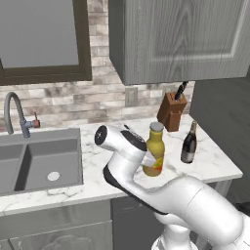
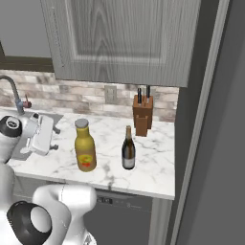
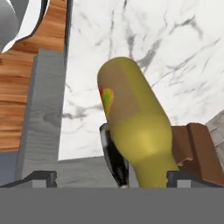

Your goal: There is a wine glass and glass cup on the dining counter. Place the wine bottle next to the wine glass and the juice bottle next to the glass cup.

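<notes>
- Your fingers (image 3: 111, 177) stand wide apart, holding nothing.
- The juice bottle (image 3: 131, 131) sits between them, just ahead on the bench (image 3: 175, 52).
- Its red-and-yellow label carries no writing you can read.
- The wine bottle (image 3: 114, 159) stands just beside the juice bottle.

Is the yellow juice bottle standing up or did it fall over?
Standing up. The juice bottle sits on its base on the counter, cap on top, beside the wine bottle.
</notes>
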